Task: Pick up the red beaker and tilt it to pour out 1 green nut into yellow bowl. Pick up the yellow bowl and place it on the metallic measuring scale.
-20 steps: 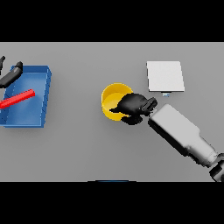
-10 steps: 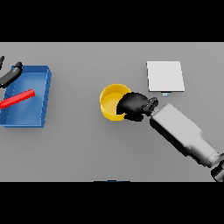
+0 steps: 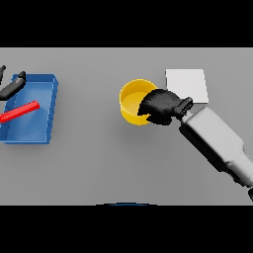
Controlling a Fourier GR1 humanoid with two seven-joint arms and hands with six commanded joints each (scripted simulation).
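The yellow bowl (image 3: pixel 132 100) is at mid-table, just left of the metallic measuring scale (image 3: pixel 187 84), a pale square plate. My right hand (image 3: pixel 161 106) is shut on the bowl's right rim, fingers curled over its edge and hiding that side. Only yellow shows inside the bowl. The red beaker (image 3: pixel 20 112) lies on its side in a blue tray (image 3: pixel 48 109) at the far left. My left hand (image 3: pixel 12 86) hovers over the tray's far left corner, fingers relaxed, holding nothing.
The right forearm (image 3: pixel 217 142) runs from the lower right up to the bowl, passing in front of the scale's near edge. Bare grey table lies between the tray and the bowl.
The right hand has carried the yellow bowl a little farther away and to the right, closer to the scale. The left hand, tray and red beaker have not moved.
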